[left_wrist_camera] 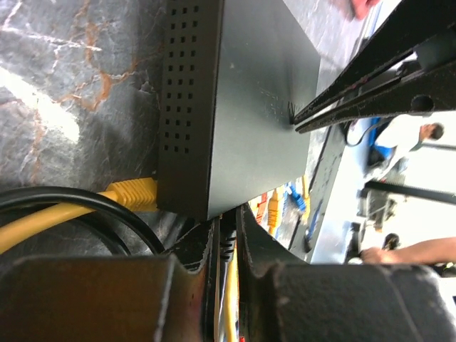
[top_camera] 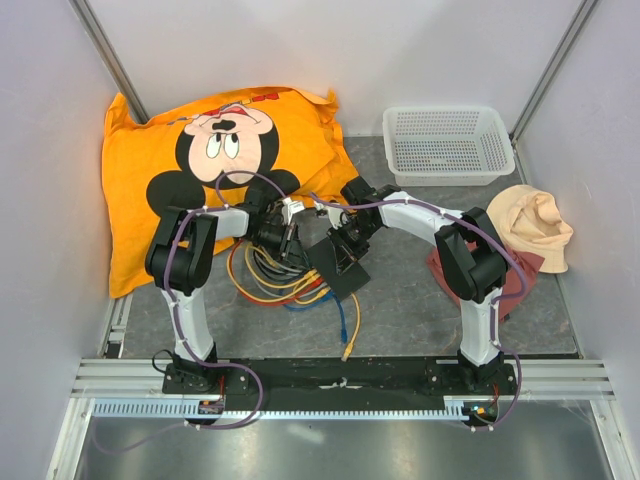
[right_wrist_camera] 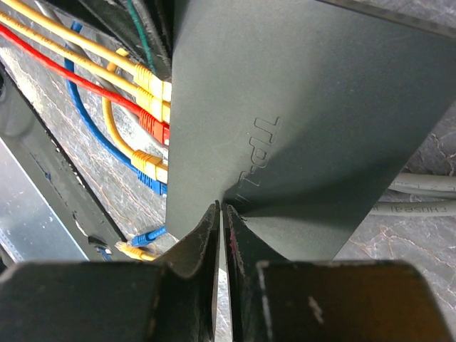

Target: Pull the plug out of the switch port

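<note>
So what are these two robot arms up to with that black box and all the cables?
The right gripper, jaws shut, presses its tips on top of the black network switch to steady it. The left gripper sits at the port edge, pinched around what looks like a black cable. Yellow, red and blue plugs sit in the ports; none looks pulled yet.

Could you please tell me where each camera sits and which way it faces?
Top external: above and behind, looking down at the table; left arm and right arm show, bases at bottom.
Left wrist: low over the table, facing the switch and a yellow plug; left gripper at bottom.
Right wrist: close over the switch, facing its top and plugs; right gripper at bottom.
Shared: all show the switch; left wrist also catches the right gripper's fingers.
</note>
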Tool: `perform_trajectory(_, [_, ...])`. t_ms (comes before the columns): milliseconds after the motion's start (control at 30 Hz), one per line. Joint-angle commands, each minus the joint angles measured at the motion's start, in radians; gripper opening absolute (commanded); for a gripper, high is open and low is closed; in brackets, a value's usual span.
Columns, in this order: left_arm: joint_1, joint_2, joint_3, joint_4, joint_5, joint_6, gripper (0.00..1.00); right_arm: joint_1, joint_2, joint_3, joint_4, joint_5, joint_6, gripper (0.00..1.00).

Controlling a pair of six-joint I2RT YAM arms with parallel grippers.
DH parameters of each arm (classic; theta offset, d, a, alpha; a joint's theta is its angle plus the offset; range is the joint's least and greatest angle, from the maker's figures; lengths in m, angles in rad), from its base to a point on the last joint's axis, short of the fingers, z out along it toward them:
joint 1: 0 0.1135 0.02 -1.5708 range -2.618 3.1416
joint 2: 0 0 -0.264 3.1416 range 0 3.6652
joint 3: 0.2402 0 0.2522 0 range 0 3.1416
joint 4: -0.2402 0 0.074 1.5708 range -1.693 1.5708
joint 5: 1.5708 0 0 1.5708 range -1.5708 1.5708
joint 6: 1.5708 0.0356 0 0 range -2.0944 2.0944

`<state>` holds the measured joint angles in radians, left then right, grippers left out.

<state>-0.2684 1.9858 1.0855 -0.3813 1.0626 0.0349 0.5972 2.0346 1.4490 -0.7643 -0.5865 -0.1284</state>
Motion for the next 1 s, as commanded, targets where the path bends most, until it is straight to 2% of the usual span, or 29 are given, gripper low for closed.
perform_trajectory(0, [0.006, -0.004, 0.045, -0.215, -0.061, 0.222, 0.02, 0.027, 0.154, -0.096, 0.161, 0.32, -0.045, 0.14])
perform_trajectory(133, [0.023, -0.021, 0.05, -0.324, -0.101, 0.304, 0.02, 0.018, 0.154, -0.102, 0.163, 0.336, -0.037, 0.13])
perform_trajectory(267, [0.034, -0.018, 0.042, -0.355, -0.122, 0.352, 0.02, 0.015, 0.168, -0.095, 0.16, 0.332, -0.034, 0.13])
perform_trajectory(800, [0.035, -0.039, 0.14, -0.346, -0.09, 0.301, 0.02, 0.015, 0.174, -0.09, 0.157, 0.327, -0.036, 0.14])
perform_trajectory(967, [0.035, -0.044, 0.174, -0.346, -0.11, 0.29, 0.02, 0.01, 0.112, -0.091, 0.177, 0.323, -0.039, 0.17])
